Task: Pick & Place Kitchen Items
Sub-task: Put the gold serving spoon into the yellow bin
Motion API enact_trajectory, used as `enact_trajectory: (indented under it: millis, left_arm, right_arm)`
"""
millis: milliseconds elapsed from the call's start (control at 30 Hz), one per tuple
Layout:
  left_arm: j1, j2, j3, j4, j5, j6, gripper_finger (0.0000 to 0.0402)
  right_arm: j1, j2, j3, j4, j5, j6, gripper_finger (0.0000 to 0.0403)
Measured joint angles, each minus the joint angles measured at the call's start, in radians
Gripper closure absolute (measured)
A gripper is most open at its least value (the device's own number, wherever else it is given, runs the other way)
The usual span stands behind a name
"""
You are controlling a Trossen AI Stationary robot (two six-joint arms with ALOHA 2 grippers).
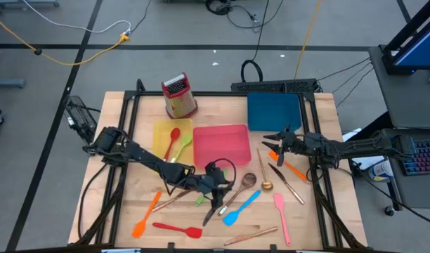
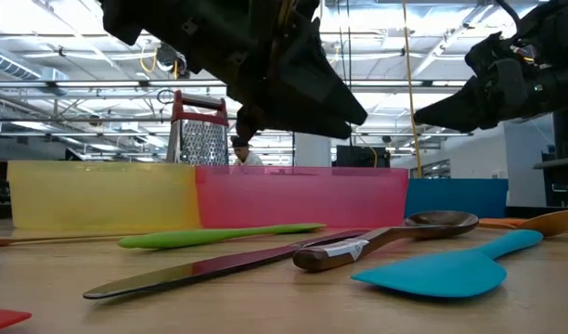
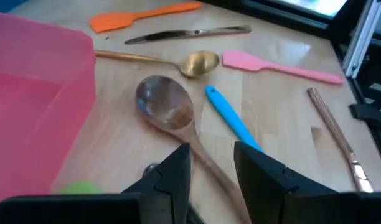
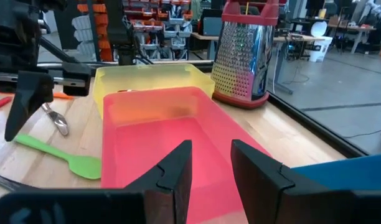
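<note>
Utensils mostly lie loose on your worktop point(image 1: 138, 211): only a red spoon point(image 1: 173, 140) and a green one point(image 1: 183, 146) are in the yellow tray point(image 1: 161, 131). Your left hand point(image 1: 213, 184) hovers part-open and empty above the wooden spoon point(image 3: 165, 107); your right hand point(image 1: 277, 140), also part-open and empty, waits by the blue tray point(image 1: 274, 112).

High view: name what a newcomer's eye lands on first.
Three bright trays at the table's middle and back: yellow tray, pink tray, blue tray. The red-topped grater stands behind them, and colourful utensils lie scattered across the front, where the left tool hovers.
</note>
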Motion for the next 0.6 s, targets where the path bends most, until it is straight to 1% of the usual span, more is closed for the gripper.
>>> enact_trajectory:
  millis: [200, 333, 467, 600]
  left_arm:
    - [-0.005, -0.012, 0.0, -0.004, -0.089, 0.002, 0.0273]
    - [-0.007, -0.052, 0.0, -0.043, -0.127, 0.001, 0.0273]
    - [-0.007, -0.127, 0.0, -0.142, -0.159, 0.002, 0.0273]
    - [-0.004, -0.221, 0.001, -0.304, -0.221, 0.033, 0.0273]
  right_arm:
    - [0.0, 0.0, 0.0, 0.023, -0.001, 0.035, 0.0298]
    - [0.0, 0.0, 0.0, 0.018, -0.016, 0.064, 0.0298]
    - [0.001, 0.004, 0.011, -0.001, -0.106, 0.139, 0.0298]
    - [0.033, 0.025, 0.033, 0.011, -0.117, 0.18, 0.0298]
